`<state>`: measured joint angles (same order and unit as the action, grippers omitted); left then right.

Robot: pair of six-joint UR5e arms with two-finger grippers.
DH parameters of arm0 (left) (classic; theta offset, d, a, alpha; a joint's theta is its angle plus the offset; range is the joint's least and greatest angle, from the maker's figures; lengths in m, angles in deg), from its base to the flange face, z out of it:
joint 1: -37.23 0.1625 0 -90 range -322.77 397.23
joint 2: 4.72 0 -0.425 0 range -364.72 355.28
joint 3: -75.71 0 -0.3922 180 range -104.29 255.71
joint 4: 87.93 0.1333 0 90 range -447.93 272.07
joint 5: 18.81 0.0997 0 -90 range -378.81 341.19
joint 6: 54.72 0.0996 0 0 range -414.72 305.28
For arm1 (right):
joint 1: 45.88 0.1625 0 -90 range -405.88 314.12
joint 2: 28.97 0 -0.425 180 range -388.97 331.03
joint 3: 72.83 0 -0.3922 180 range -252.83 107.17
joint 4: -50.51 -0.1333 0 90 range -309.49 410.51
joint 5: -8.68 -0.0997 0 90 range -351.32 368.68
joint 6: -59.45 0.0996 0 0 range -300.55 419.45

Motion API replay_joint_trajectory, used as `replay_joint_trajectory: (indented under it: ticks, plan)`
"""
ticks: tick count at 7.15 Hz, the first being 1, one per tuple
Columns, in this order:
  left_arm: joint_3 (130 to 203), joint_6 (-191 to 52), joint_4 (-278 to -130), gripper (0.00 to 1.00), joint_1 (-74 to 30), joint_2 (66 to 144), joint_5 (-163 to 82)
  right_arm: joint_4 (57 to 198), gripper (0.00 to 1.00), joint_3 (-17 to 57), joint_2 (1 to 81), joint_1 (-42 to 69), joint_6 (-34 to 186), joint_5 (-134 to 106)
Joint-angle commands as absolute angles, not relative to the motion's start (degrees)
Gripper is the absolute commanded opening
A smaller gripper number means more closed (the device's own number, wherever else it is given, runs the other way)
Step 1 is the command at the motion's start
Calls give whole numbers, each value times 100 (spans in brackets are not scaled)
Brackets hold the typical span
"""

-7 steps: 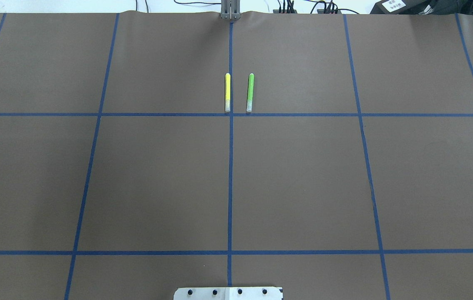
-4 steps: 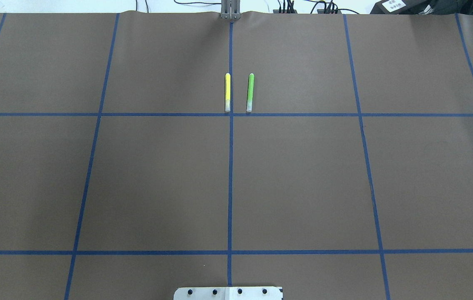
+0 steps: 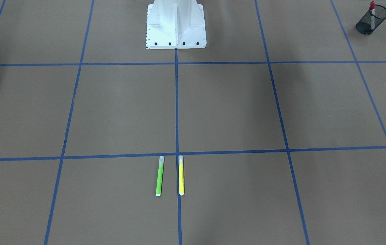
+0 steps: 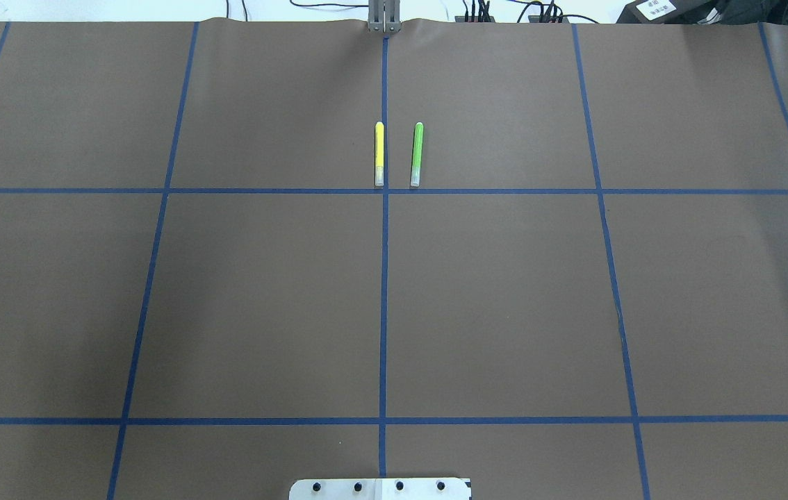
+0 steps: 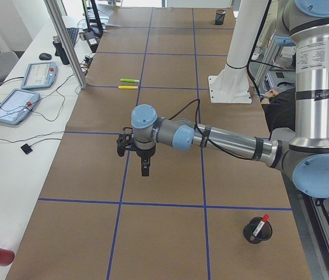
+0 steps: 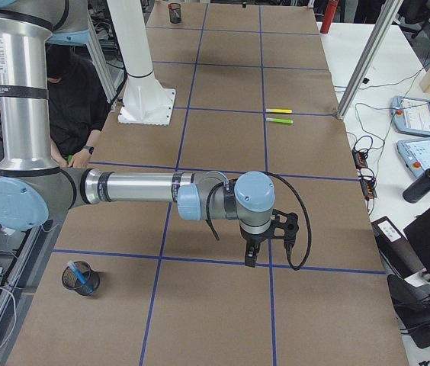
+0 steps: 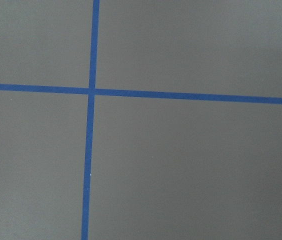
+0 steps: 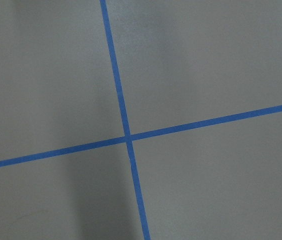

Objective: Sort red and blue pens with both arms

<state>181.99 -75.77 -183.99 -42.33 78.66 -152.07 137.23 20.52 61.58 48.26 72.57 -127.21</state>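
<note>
From the robot's left end: the red pen point(image 5: 262, 220) stands in a mesh cup point(image 5: 256, 233). The left claw point(image 5: 144, 168) hangs over the tabletop point(image 5: 164, 233). The yellow marker point(image 5: 128, 87) and green marker point(image 5: 130, 80) lie parallel. The right claw point(image 6: 251, 256) hovers, and the blue pen point(image 6: 77, 275) stands in a second cup point(image 6: 80, 280). I cannot tell whether either claw is open.

text: none legible | white label point(image 4: 657, 7) on black box point(image 4: 634, 15) (print too small) | brands: none

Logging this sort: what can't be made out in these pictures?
Blue pen: lower part hidden by mesh cup, right side view.
Red pen: lower barrel hidden by second cup, left side view.
</note>
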Motion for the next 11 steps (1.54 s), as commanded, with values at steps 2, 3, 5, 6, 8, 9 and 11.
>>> replay_joint_trajectory:
  ticks: [2, 3, 5, 6, 8, 9, 11]
  plan:
    - [18214, -6713, -17999, 100, -4802, 7763, -15311, 13726, 100, 1998, 6218, 4790, 7263, -12719]
    - [18197, -6311, -17743, 100, -4933, 7798, -15311, 13717, 100, 1885, 6218, 4772, 7246, -12702]
    - [18110, -6271, -17644, 100, -4935, 7816, -15275, 13856, 100, 1918, 6226, 4694, 7262, -12719]
    - [18074, -6280, -17644, 100, -4935, 7807, -15284, 14214, 100, 2006, 6279, 4632, 7263, -12711]
    - [18074, -6272, -17653, 100, -4943, 7772, -15284, 14979, 100, 2471, 6314, 4404, 7245, -12614]
    - [18074, -6272, -17653, 100, -4935, 7772, -15275, 15000, 100, 2490, 6314, 4368, 7228, -12579]
    - [18039, -6272, -17653, 100, -4935, 7772, -15284, 14983, 100, 2490, 6358, 4333, 7167, -12386]
